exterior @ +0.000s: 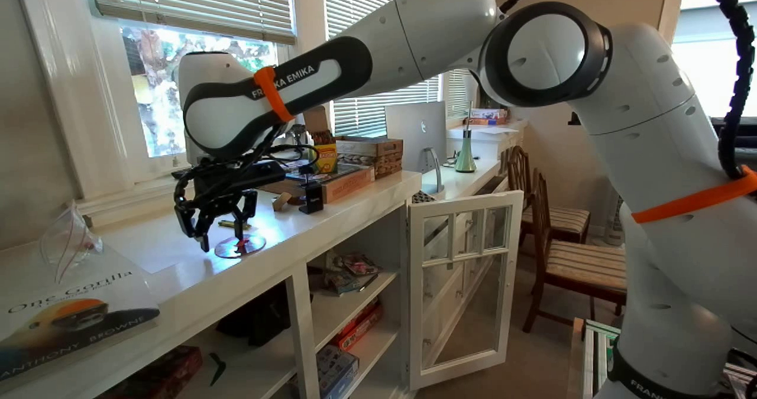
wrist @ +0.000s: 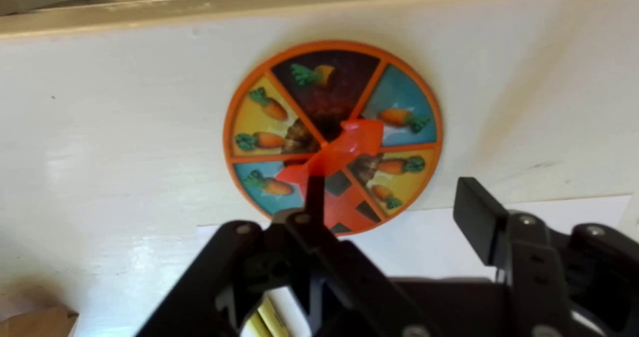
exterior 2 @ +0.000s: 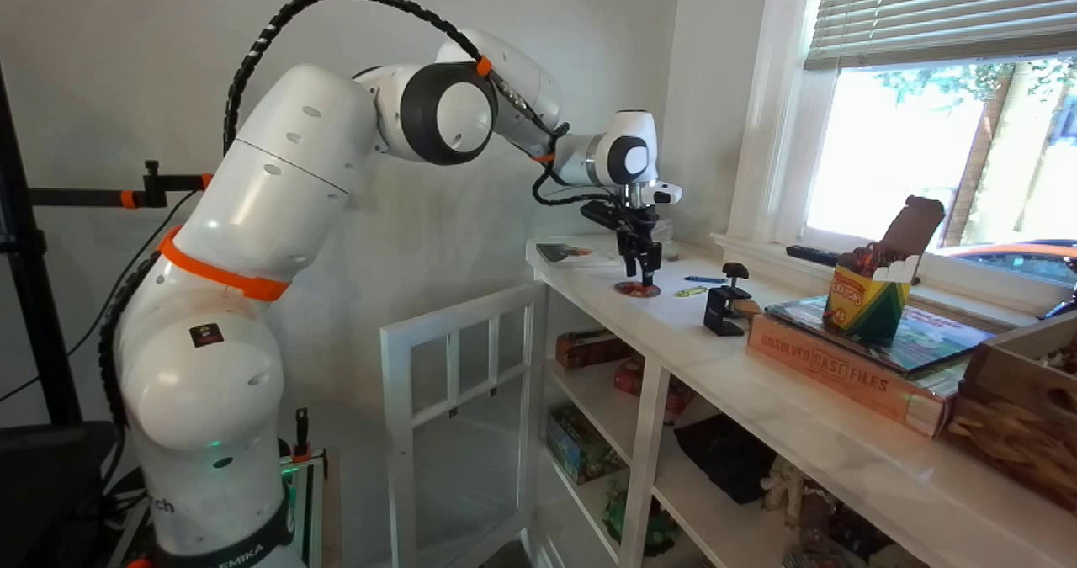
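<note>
In an exterior view the arm (exterior: 440, 29) rises from lower right, bends at upper right and stretches left to the wrist (exterior: 214, 115). The gripper (exterior: 222, 242) points down at centre left, fingers (wrist: 477, 222) apart; in the wrist view one stands below centre, one lower right.

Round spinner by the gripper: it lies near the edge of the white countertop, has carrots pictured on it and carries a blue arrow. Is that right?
Not quite: the arrow is red, not blue, as the wrist view shows. The rest holds: the round spinner by the gripper lies near the edge of the white countertop, with carrots pictured on it.
</note>
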Motion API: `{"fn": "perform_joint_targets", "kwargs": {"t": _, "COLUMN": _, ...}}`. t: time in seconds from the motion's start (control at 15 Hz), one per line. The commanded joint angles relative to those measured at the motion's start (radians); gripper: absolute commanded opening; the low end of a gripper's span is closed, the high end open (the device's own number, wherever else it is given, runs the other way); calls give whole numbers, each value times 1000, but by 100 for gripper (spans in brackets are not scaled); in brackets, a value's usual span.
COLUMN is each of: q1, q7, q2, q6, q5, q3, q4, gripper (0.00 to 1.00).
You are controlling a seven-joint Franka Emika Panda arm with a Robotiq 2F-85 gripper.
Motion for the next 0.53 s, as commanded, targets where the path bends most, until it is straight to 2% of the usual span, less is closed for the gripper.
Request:
{"fn": "perform_joint_targets", "kwargs": {"t": 0.0, "q1": 2, "q7": 5, "q2": -32, "q6": -9, "q5": -11, "q3": -5, "q4": -38, "gripper": 69}}
{"fn": "perform_joint_targets", "kwargs": {"t": 0.47, "q1": 1, "q7": 6, "q2": -50, "q6": -6, "q5": -19, "q3": -6, "q4": -57, "gripper": 68}}
